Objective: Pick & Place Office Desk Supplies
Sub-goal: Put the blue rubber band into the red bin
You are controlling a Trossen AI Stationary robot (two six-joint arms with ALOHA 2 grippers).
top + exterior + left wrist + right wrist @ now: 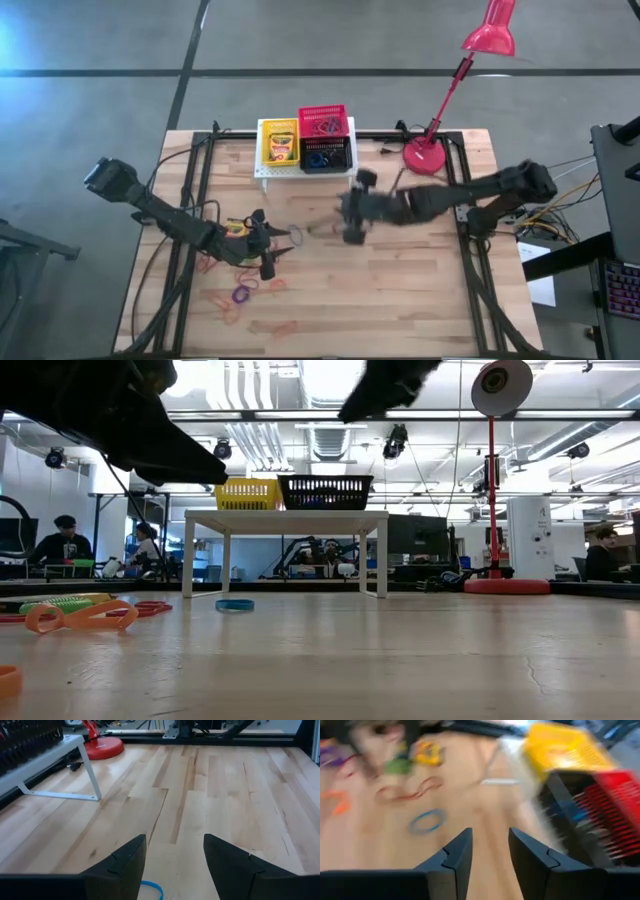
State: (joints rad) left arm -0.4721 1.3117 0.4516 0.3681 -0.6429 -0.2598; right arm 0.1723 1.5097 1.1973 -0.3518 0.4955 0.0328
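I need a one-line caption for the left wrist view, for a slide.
Open left gripper above the wooden table, a blue elastic loop beneath its fingers.

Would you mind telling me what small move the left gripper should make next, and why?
Probably a short dip forward onto the blue loop: the left gripper hangs open over the table, empty, and the loop lies flat just under its fingertips.

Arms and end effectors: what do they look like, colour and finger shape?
Both arms are dark, near black, built of jointed segments. The left arm has a boxy block at its outer end. The left end effector and the right end effector each carry two dark, wedge-shaped fingers with stepped inner faces. No markings show. Loose cables run beside the right arm.
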